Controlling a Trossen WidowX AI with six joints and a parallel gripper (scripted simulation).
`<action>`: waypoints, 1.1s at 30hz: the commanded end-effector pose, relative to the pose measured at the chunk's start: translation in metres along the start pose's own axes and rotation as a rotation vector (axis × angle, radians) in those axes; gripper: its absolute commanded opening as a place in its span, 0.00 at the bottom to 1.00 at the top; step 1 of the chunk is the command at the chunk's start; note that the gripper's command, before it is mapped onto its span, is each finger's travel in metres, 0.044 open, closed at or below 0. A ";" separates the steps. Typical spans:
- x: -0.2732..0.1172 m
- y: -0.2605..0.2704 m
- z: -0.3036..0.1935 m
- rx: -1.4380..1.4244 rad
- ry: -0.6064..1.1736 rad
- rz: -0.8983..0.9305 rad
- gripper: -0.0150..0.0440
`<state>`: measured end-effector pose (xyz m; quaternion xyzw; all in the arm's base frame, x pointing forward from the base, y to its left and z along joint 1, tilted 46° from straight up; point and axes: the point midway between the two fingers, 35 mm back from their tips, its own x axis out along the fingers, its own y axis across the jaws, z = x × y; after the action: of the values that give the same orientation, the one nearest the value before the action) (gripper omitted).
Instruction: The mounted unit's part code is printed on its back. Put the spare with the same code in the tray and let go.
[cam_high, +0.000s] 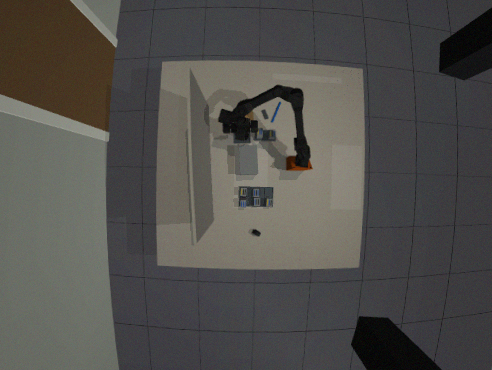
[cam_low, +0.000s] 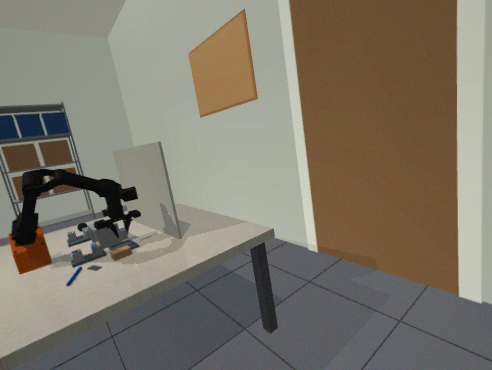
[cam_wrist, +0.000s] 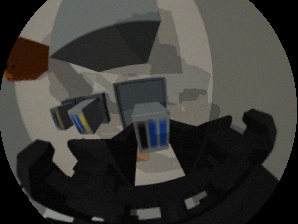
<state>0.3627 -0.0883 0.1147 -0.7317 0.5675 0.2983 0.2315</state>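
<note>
My gripper (cam_high: 242, 131) (cam_low: 122, 233) (cam_wrist: 149, 121) is shut on a grey unit (cam_wrist: 151, 135) with one black and two blue stripes on the face toward the wrist camera. It holds the unit above the dark grey square tray (cam_high: 242, 140) (cam_low: 131, 244) (cam_wrist: 124, 97); the gap below is hard to judge. A dark holder (cam_high: 265, 138) (cam_wrist: 106, 107) beside the tray bears two units, one of them a unit (cam_wrist: 86, 116) with blue and yellow stripes. A rack (cam_high: 269, 191) holds several striped units, with one bay bare. No printed code is readable.
A grey box (cam_high: 247, 160) (cam_wrist: 107, 42) stands between tray and rack. A tall panel (cam_high: 200, 165) (cam_low: 145, 190) stands behind the tray. A brown block (cam_low: 121, 253) (cam_wrist: 143, 155), a blue pen (cam_high: 276, 112) (cam_low: 74, 276) and a dark flat piece (cam_high: 265, 114) (cam_low: 94, 267) lie nearby.
</note>
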 end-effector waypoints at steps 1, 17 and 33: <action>0.004 0.001 0.002 -0.008 -0.004 0.001 0.25; 0.019 0.004 0.001 -0.008 0.001 0.001 0.25; 0.029 0.006 -0.002 -0.001 0.010 0.001 0.34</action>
<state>0.3618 -0.1118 0.0957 -0.7326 0.5693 0.2954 0.2280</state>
